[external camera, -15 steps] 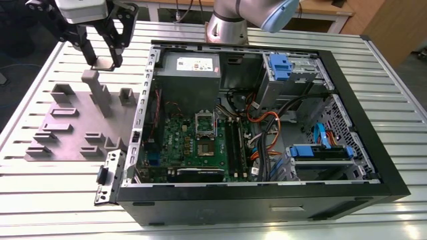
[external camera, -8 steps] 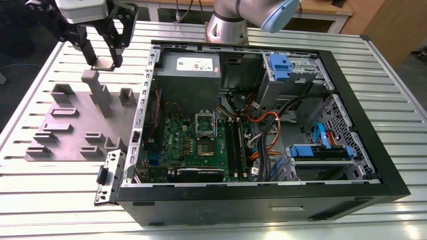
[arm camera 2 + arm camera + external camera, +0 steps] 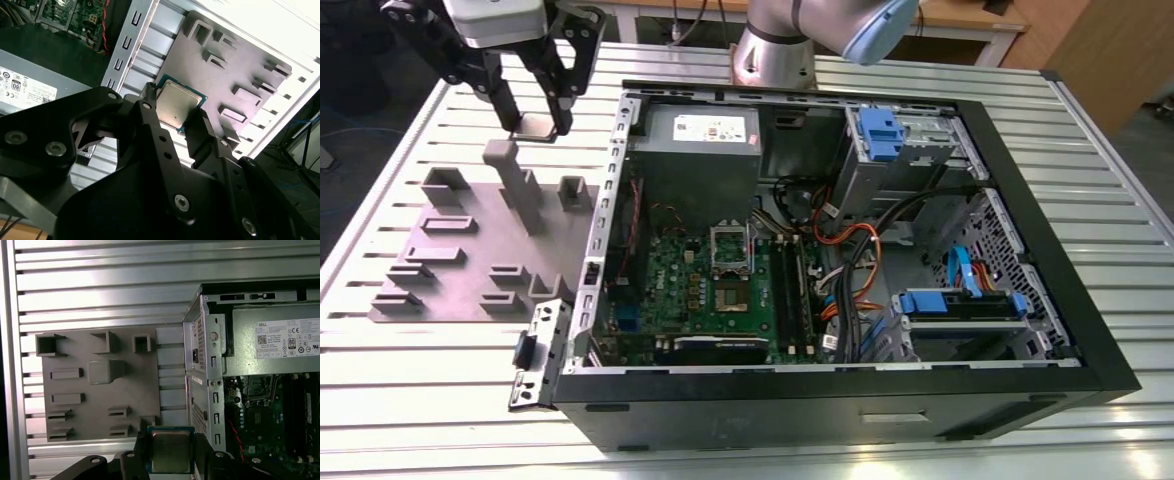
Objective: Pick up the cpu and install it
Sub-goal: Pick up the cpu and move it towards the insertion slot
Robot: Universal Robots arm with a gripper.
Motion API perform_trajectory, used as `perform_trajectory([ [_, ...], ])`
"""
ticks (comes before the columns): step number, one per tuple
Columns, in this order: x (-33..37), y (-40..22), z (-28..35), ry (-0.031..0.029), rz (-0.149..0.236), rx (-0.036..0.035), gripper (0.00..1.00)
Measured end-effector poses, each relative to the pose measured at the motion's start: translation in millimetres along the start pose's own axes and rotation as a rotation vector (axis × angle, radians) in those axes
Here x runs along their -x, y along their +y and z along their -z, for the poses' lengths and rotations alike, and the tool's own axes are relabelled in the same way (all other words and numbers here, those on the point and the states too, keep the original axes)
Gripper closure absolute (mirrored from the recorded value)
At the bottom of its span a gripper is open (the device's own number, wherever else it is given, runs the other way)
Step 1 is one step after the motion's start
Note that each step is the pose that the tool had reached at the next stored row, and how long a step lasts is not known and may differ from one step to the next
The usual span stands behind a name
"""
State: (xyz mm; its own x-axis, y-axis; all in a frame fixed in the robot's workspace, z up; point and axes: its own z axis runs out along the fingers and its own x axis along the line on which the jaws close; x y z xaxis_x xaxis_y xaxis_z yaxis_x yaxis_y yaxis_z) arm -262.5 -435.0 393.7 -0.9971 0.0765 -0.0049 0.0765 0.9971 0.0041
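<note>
The cpu (image 3: 534,127) is a small flat square chip with a silvery top, held level in my gripper (image 3: 534,122), which is shut on its two opposite edges. It hangs in the air above the far end of the grey tray (image 3: 454,265), to the exterior view's left of the open computer case. Both wrist views show the cpu (image 3: 176,102) (image 3: 171,450) between the black fingers (image 3: 197,132) (image 3: 141,447). The green motherboard (image 3: 678,268) lies inside the case with its socket (image 3: 731,293) uncovered and the silver frame (image 3: 731,243) folded up behind it.
The black case (image 3: 854,400) lies on its side on a slatted metal table (image 3: 440,400). Its grey power supply (image 3: 700,135), a drive cage with blue clips (image 3: 894,135) and orange cables (image 3: 834,290) crowd around the board. Raised blocks (image 3: 520,190) stand on the tray under the gripper.
</note>
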Motion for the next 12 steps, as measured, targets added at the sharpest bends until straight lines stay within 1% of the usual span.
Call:
perform_trajectory([
  [6, 0.2, 0.0, 0.0, 0.0000, 0.000, -0.0001, 0.53],
  [10, 4.9, 0.4, 0.0, 0.0000, 0.000, 0.0000, 0.53],
  [12, 5.5, 0.4, 0.0, 0.0000, 0.000, 0.0000, 0.53],
])
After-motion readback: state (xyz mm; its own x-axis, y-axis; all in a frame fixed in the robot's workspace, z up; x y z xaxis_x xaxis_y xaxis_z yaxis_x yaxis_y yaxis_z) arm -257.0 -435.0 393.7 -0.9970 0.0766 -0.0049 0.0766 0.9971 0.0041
